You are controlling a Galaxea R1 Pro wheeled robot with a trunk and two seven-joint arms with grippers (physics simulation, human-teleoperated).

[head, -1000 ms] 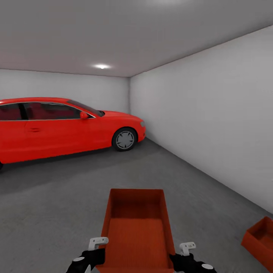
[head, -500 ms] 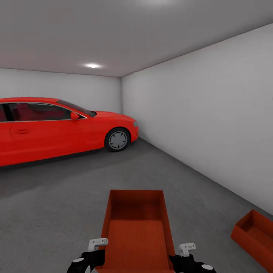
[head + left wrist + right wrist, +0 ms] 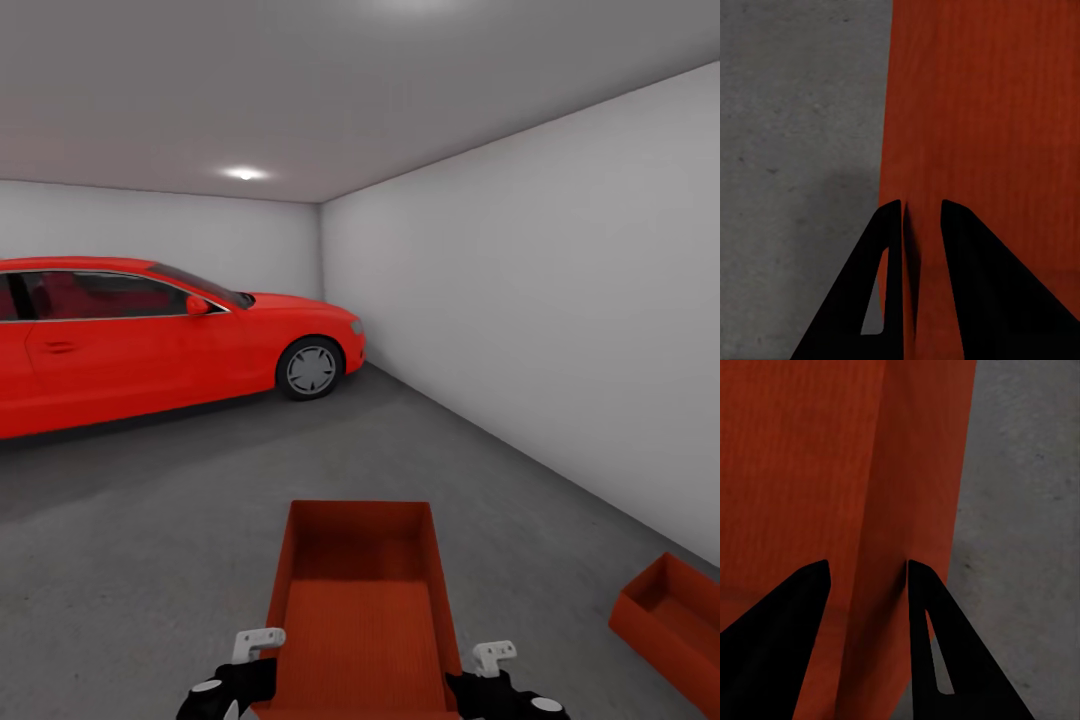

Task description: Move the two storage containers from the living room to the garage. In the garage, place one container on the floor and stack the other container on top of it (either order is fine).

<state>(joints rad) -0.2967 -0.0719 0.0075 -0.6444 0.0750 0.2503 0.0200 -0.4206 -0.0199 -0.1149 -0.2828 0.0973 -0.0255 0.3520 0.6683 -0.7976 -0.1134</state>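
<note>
in the head view, the robot is standing in the garage, on dark grey floor [image 3: 150, 560] with a red car [image 3: 150, 340] in the middle left of the frame and a pale wall [image 3: 540, 320] running down the right. the carried container [image 3: 362, 610] is sitting at the bottom centre, open side up, its long axis running away from the camera. the left gripper [image 3: 258, 640] is sitting at its left wall and the right gripper [image 3: 492, 655] at its right wall, both near the end closest to the robot. the second container [image 3: 672, 625] is lying on the floor at the lower right edge of the frame, partly cut off, so it is lying to the right of the carried one and nearer the right arm; the stack will need a turn or a sidestep that way.

in the left wrist view, the two dark fingers [image 3: 891, 285] are straddling the box's left wall, pinching it, with concrete on the outer side.

in the right wrist view, the fingers [image 3: 922, 637] are sitting either side of the right wall with a wider gap; they are probably gripping it, though contact on the inner finger is hard to make out.
</note>
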